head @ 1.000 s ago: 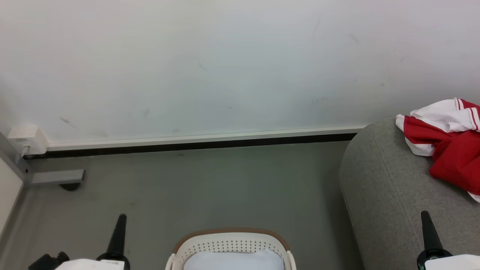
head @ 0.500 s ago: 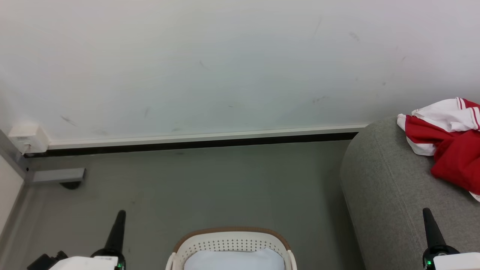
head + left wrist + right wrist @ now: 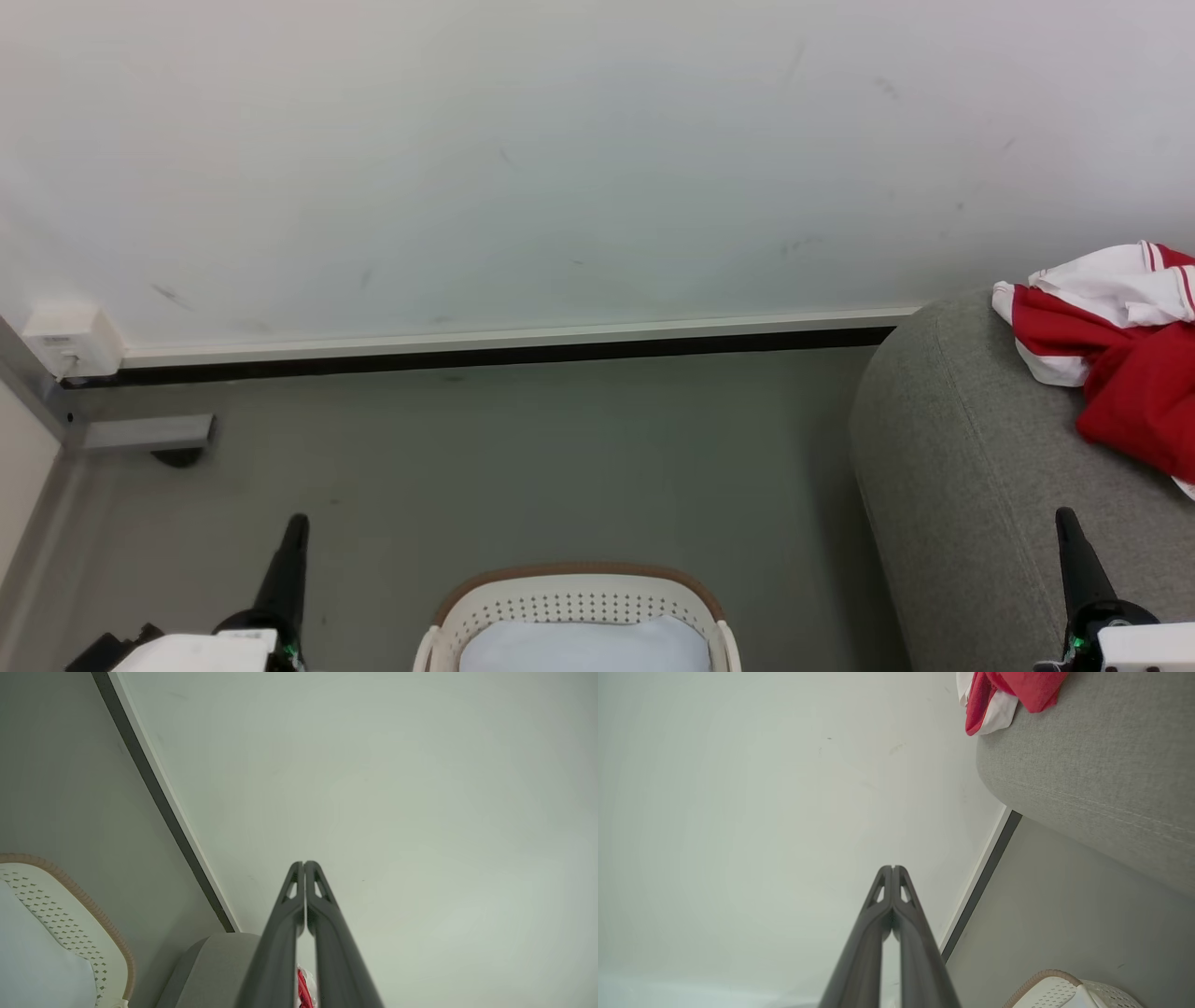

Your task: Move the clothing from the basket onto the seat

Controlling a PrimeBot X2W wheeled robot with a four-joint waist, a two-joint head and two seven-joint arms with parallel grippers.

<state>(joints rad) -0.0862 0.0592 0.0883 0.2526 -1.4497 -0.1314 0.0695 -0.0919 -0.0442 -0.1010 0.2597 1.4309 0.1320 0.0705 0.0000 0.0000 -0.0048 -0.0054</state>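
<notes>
We see the clothing point(image 3: 1116, 373), red with white panels and striped trim, lying crumpled on top of the seat point(image 3: 952, 467) at the right edge of the head view, close to the wall point(image 3: 560, 159); part of it runs out of the picture. Our right end effector point(image 3: 1064, 519) stands at the lower right of that view, showing against the seat's near part, its two fingers pressed together and holding nothing. The clothing lies farther along the seat, beyond its tip and a little to the right, well apart from it. In the right wrist view the fingers meet at the tips and point at the bare wall, with the clothing off at the upper right on the seat's rounded end. Our left end effector point(image 3: 295, 525) is at the lower left above the floor point(image 3: 523, 448), likewise closed tip to tip and empty, with the basket point(image 3: 579, 571) and a stretch of floor between it and the seat. In the left wrist view a sliver of red shows low down between the finger shanks, far behind them. The basket sits at the bottom middle between the two end effectors, touching neither, and a pale bluish-white cloth point(image 3: 579, 649) lies inside it.
</notes>
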